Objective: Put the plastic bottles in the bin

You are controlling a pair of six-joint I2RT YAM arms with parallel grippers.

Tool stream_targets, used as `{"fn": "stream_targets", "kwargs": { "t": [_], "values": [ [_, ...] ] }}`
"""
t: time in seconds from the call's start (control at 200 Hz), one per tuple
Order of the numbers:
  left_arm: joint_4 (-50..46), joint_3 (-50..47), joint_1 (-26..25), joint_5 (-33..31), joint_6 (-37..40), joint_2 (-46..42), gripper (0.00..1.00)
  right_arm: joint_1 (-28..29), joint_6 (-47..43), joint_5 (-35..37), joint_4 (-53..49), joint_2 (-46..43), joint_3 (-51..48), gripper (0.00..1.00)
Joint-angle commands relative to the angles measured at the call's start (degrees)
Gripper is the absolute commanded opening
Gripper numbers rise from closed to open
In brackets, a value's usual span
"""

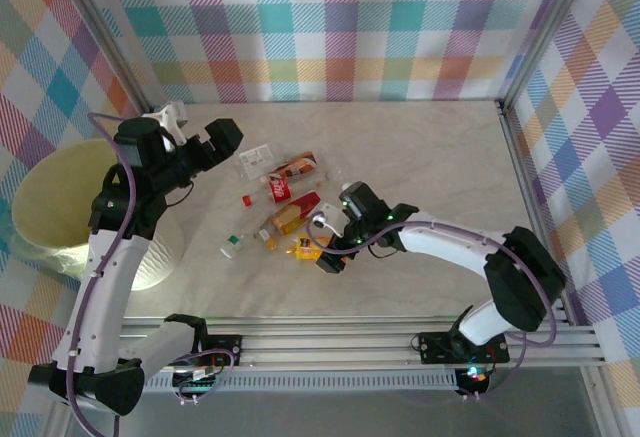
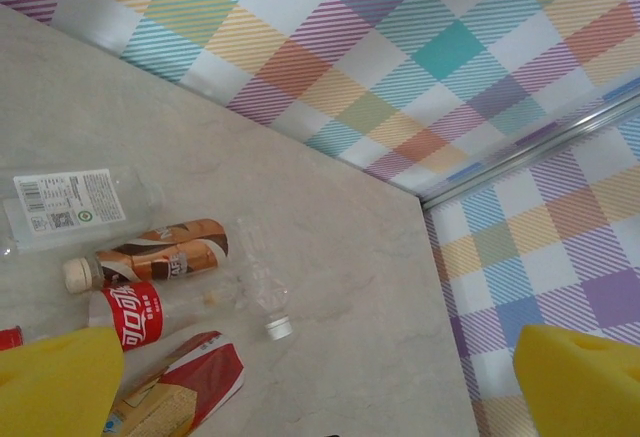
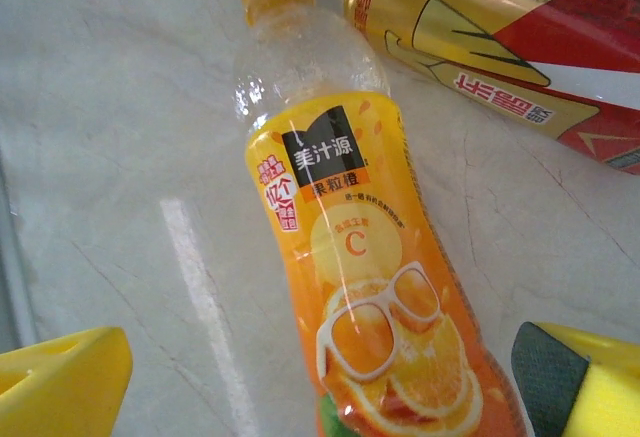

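Top camera first: the bin (image 1: 50, 197) sits at the left edge of the table (image 1: 430, 157), partly under the left arm (image 1: 100, 257); the left gripper (image 1: 205, 140) hangs just right of the bin's rim, towards the far edge, jaws spread wide; the bottles lie in a loose bunch on the left half of the table, about midway between near and far edge; furthest back is the white-label bottle (image 1: 255, 157) with the brown-label bottle (image 1: 298, 165) beside it, then the cola bottle (image 1: 278, 187), then the red-and-gold bottle (image 1: 295, 215), and nearest is the orange juice bottle (image 1: 305, 249); the right gripper (image 1: 325, 244) is right over that last one; left wrist cam: both yellow fingers (image 2: 60, 377) poke in at the bottom corners, well apart, with bare table between them; the white-label, brown-label, cola and red-and-gold bottles line up down the left side, plus a crushed clear bottle (image 2: 260, 287) with a white cap just beside the brown one; the checked wall (image 2: 420, 47) runs behind the far edge; right wrist cam: the orange juice bottle (image 3: 350, 287) lies flat on the table, cap pointing away, between the spread yellow fingers (image 3: 60, 387); can't see either finger touching it; the red-and-gold bottle (image 3: 500, 37) lies just beyond, top right
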Motion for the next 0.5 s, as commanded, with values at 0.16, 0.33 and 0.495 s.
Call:
{"fn": "stream_targets", "kwargs": {
  "t": [0.16,0.33,0.495],
  "values": [
    [-1.45,-0.8,-0.43,-1.1,1.82,-1.2,1.0,3.61,-9.49,5.64,-3.23,6.67,3.32,0.95],
    [-2.08,-0.98,-0.45,-1.45,2.13,-1.27,1.0,4.98,-11.81,8.41,-4.88,10.89,4.96,0.94],
    [-2.21,-1.4,-0.43,-1.63,2.08,-1.23,1.0,6.02,-12.05,10.63,-5.96,13.81,6.53,0.93]
  ]
}}
